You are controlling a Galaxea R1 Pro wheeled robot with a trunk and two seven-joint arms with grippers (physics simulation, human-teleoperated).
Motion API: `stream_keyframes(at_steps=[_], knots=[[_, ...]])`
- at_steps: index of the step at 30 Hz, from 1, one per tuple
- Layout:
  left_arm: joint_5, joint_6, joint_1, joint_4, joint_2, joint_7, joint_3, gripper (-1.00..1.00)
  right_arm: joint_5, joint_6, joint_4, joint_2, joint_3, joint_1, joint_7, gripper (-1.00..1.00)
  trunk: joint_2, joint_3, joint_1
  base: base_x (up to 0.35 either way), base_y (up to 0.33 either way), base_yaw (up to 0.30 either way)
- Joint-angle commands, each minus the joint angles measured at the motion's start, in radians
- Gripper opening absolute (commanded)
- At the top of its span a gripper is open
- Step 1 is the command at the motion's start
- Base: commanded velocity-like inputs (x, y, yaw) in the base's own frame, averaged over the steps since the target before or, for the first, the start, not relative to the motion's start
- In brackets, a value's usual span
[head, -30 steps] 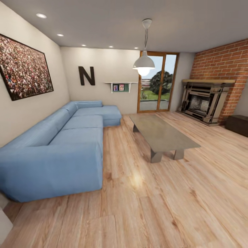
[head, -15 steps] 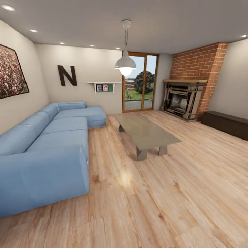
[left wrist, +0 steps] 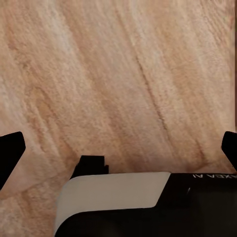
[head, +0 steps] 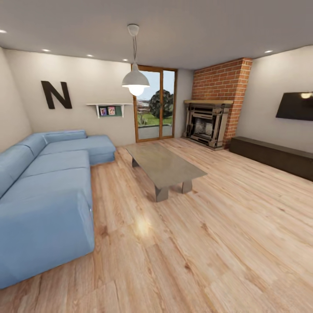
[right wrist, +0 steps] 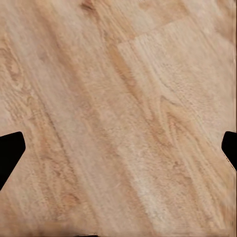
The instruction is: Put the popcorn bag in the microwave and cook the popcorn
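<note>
living room with wood floor (head: 208, 243), blue sofa (head: 48, 191), coffee table (head: 163, 163); both grippers (left wrist: 118, 148) (right wrist: 118, 148) spread wide, holding nothing. judging: in transit; next, find the kitchen.

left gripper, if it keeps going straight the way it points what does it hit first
Most likely the wood floor: the left gripper points at bare planks, fingertips wide apart with nothing between them. How far off the floor lies is unclear.

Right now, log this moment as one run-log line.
place: living room | ahead: blue sofa, coffee table, fireplace | left tool: open over wood floor | right tool: open | task items: unseen
</note>
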Motion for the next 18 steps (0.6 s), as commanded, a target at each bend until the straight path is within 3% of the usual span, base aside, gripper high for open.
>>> stream_keyframes(at_steps=[1, 4, 18], knots=[[0.001, -0.003, 0.000, 0.001, 0.000, 0.001, 0.010, 1.00, -0.001, -0.006, 0.001, -0.003, -0.001, -0.001, 0.000, 1.00, -0.001, -0.001, 0.000, 0.000, 0.000, -0.300], [0.000, -0.003, 0.000, 0.002, 0.000, 0.001, 0.020, 1.00, -0.001, -0.009, 0.000, -0.022, -0.003, -0.001, 0.000, 1.00, -0.001, -0.001, 0.000, 0.045, -0.040, -0.300], [-0.001, -0.003, -0.002, 0.002, 0.000, 0.001, 0.022, 1.00, 0.001, -0.011, 0.000, -0.018, 0.001, -0.001, 0.000, 1.00, -0.001, -0.001, 0.000, 0.227, -0.214, -0.300]])
